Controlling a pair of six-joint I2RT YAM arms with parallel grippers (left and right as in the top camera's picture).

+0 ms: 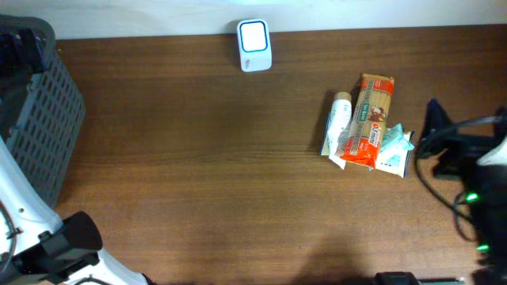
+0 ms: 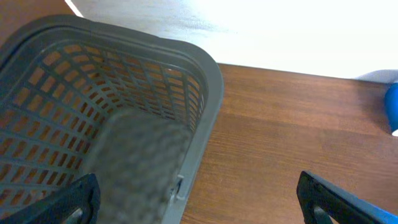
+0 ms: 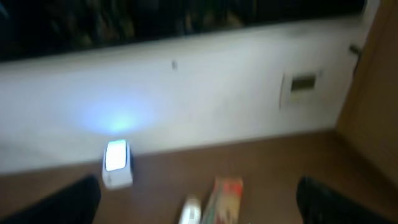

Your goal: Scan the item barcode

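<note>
Wide apart, empty: right gripper (image 3: pixel 199 204) and left gripper (image 2: pixel 199 202). Grabbing the pasta packet (image 1: pixel 372 119), I could drag the bottle (image 1: pixel 341 117) touching it, or show the scanner (image 1: pixel 254 45) no barcode.

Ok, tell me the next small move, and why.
Probably lower the right gripper onto the pasta packet: its jaws are open and empty, the packet lies uncovered close by, and nothing faces the scanner yet.
</note>
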